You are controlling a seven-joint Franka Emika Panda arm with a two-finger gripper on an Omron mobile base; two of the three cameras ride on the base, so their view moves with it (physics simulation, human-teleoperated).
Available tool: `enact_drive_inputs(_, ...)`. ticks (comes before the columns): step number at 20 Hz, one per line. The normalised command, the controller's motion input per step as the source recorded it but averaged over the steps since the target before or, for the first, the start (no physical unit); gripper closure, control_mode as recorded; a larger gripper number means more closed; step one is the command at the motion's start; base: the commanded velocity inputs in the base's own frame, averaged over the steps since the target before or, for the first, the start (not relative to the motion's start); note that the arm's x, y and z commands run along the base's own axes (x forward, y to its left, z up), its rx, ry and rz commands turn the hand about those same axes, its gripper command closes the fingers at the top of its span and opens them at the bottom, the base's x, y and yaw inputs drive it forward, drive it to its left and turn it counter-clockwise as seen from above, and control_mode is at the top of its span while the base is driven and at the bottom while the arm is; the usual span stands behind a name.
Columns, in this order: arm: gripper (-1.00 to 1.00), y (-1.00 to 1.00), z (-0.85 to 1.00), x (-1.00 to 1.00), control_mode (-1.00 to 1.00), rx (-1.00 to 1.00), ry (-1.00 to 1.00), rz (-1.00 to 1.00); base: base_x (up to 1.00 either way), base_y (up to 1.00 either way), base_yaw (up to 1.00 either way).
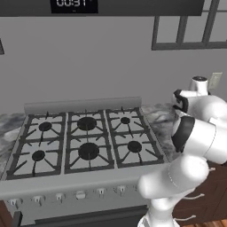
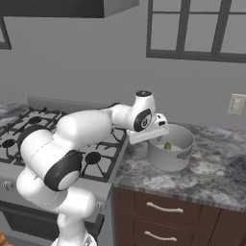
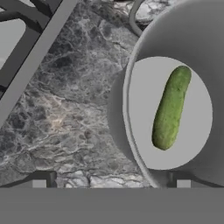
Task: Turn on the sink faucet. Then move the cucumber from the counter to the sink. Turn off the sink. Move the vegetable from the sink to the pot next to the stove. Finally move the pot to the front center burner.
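The dark green cucumber (image 3: 170, 108) lies flat on the bottom of the matte gray pot (image 3: 205, 39). The pot (image 2: 174, 157) stands on the marbled counter (image 2: 216, 178) just right of the stove (image 1: 26, 186), and the cucumber (image 2: 167, 146) lies below its rim. My gripper (image 3: 110, 181) hangs open above the pot's stove-side rim, one fingertip (image 3: 39, 183) over bare counter (image 3: 70, 113) and the other over the pot. Nothing is held. The gripper (image 2: 144, 141) points down from the outstretched arm. The front center burner (image 1: 88, 151) is bare. The sink and its faucet are out of view.
Black grates cover all the burners, with silver knobs (image 1: 80, 194) along the front. The stove's edge (image 3: 35, 57) runs close to the pot. Brown drawers (image 2: 163, 207) sit under the counter, and a wall outlet (image 2: 236, 104) and a window are behind it.
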Motion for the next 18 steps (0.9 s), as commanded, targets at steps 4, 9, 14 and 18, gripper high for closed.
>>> enact_drive_inputs(4, -1.00, 0.00, -0.21, 0.38, -1.00, 0.07, 0.00, 0.17, 0.00, 0.00, 0.00)
enact_drive_inputs(9, -1.00, -0.01, -0.14, 0.45, -1.00, 0.06, 0.00, 0.15, 0.00, 0.00, 0.00)
enact_drive_inputs(14, -1.00, -0.02, -0.24, 0.37, -1.00, 0.03, 0.00, 0.12, 0.00, 0.00, 0.00)
enact_drive_inputs(18, -1.00, -0.06, -0.32, 0.26, -1.00, 0.00, 0.00, 0.03, 0.00, 0.00, 0.00)
